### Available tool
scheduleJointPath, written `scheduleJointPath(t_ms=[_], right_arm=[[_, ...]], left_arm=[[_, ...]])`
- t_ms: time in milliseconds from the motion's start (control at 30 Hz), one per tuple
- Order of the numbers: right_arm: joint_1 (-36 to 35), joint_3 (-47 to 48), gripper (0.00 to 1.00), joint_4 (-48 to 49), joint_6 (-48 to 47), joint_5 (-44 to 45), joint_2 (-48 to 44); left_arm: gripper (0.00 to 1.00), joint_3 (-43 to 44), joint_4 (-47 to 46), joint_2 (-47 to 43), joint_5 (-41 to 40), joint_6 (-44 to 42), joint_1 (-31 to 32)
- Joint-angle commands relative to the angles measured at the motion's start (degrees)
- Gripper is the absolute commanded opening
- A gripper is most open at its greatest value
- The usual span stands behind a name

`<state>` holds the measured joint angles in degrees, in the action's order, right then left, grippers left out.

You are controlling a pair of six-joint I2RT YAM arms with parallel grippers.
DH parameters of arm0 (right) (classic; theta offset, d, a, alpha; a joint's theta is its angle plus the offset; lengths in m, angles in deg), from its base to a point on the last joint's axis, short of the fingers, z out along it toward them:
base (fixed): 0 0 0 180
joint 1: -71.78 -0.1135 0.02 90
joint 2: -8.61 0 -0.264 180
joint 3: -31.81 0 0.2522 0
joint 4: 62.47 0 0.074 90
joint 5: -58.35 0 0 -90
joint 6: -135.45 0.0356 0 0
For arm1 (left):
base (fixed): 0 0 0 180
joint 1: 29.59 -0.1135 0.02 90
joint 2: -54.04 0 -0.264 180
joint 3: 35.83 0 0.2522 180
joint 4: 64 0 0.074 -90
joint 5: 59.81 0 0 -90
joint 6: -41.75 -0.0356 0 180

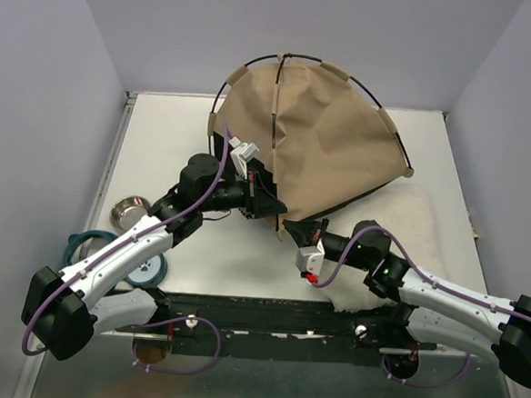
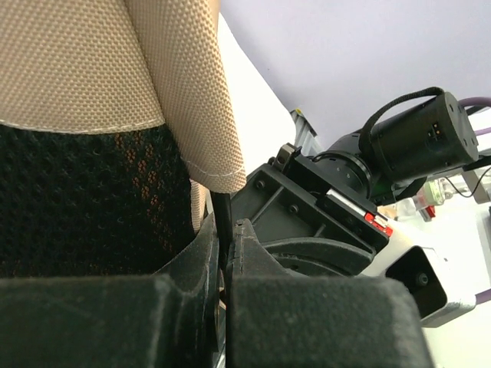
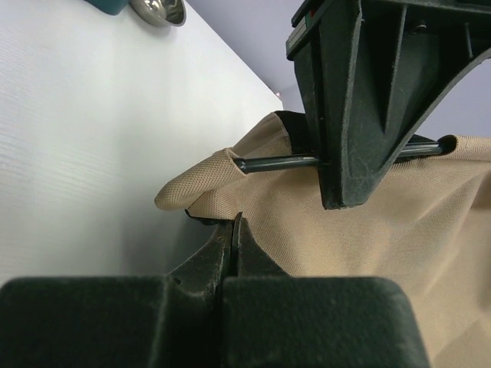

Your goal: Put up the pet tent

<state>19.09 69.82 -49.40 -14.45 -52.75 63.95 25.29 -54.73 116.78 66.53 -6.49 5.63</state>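
Note:
The pet tent [image 1: 324, 148] is tan fabric spread like a fan at the table's back middle, with thin black poles [image 1: 303, 58] arching over its top edge. My left gripper [image 1: 277, 207] is at the tent's near corner, shut on a thin black pole [image 2: 222, 211] that comes out of a tan sleeve [image 2: 196, 115] beside black mesh [image 2: 92, 199]. My right gripper [image 1: 290, 230] is just below it, shut on the tent's tan and black hem [image 3: 207, 201]. In the right wrist view the left finger [image 3: 360, 115] grips the pole [image 3: 276, 162] above my right gripper [image 3: 235, 224].
A white fluffy cushion [image 1: 409, 232] lies under the tent's right side and the right arm. A steel bowl [image 1: 130, 213], a teal ring [image 1: 88, 239] and a blue-white roll [image 1: 151, 269] sit at the near left. Grey walls enclose the table.

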Motion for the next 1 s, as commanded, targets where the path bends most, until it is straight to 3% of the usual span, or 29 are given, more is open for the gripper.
scheduleJointPath(t_ms=[0,267,600,967], right_arm=[[-0.93,0.1,0.01,1.91,1.8,-1.75,-1.1],[-0.93,1.42,0.01,-0.36,5.49,-3.06,-2.68],[-1.45,1.5,0.01,-9.42,10.94,-6.32,-6.2],[-1.54,6.86,0.01,-10.57,25.78,-0.35,-4.8]], left_arm=[[0.0,-2.35,-1.48,-1.48,-3.56,-1.24,0.72],[0.0,-8.06,-3.58,-4.82,-5.3,-4.4,3.89],[0.0,-3.85,-9.83,-4.38,-9.35,-6.33,3.19],[0.0,-7.45,-11.41,-5.96,-5.93,-8.01,3.36]])
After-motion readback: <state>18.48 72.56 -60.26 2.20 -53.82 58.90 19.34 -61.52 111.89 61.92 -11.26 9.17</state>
